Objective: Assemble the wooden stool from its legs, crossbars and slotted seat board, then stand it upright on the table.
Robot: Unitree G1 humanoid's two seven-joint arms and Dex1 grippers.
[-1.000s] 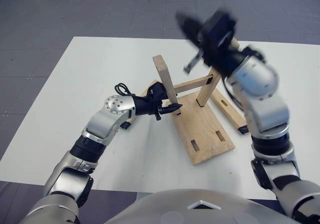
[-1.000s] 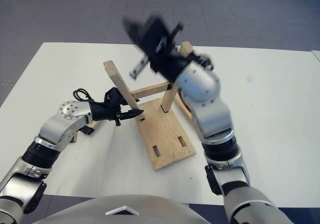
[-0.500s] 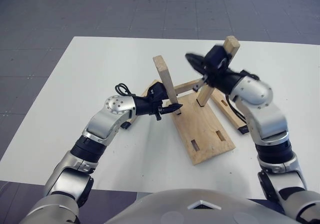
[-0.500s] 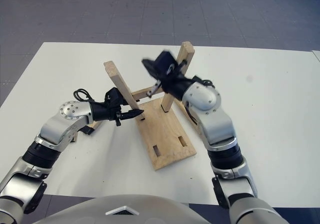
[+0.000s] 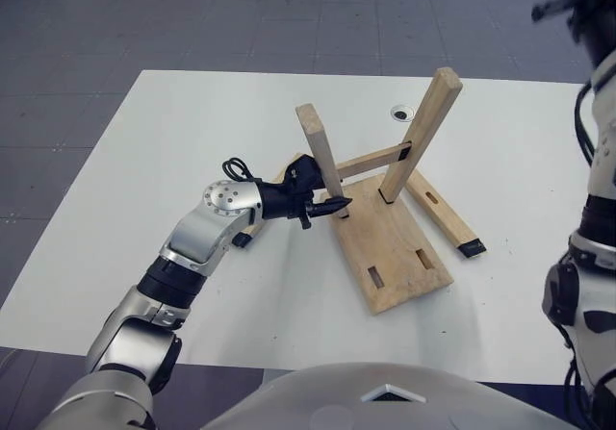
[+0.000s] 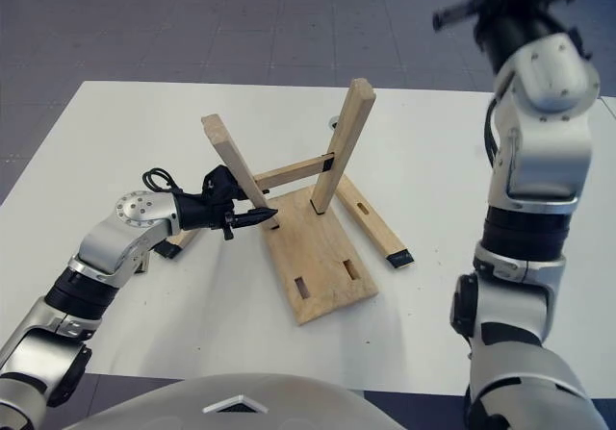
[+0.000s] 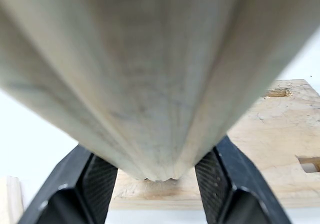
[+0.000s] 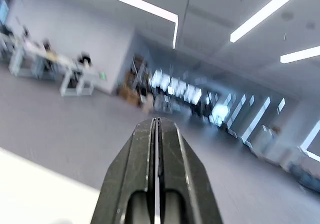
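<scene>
The slotted seat board [image 5: 393,249] lies flat on the white table [image 5: 183,132]. Two legs stand tilted in it, a left leg [image 5: 317,149] and a taller right leg [image 5: 426,122], joined by a crossbar [image 5: 370,162]. My left gripper [image 5: 331,204] is shut on the left leg just above the board; the left wrist view has that leg [image 7: 150,73] between the black pads [image 7: 97,184]. A loose leg [image 6: 372,220] with a black tip lies on the table right of the board. My right gripper [image 8: 156,121] is shut and empty, raised high at the right, well clear of the stool.
Another wooden piece [image 6: 183,241] lies partly hidden under my left forearm. A small round hole [image 5: 400,113] sits in the table behind the stool. Bare table stretches to the left, the front and the far right.
My right arm has swung up and to the right, away from the right leg and crossbar. The loose leg on the table has stayed in sight. My left gripper has kept still.
</scene>
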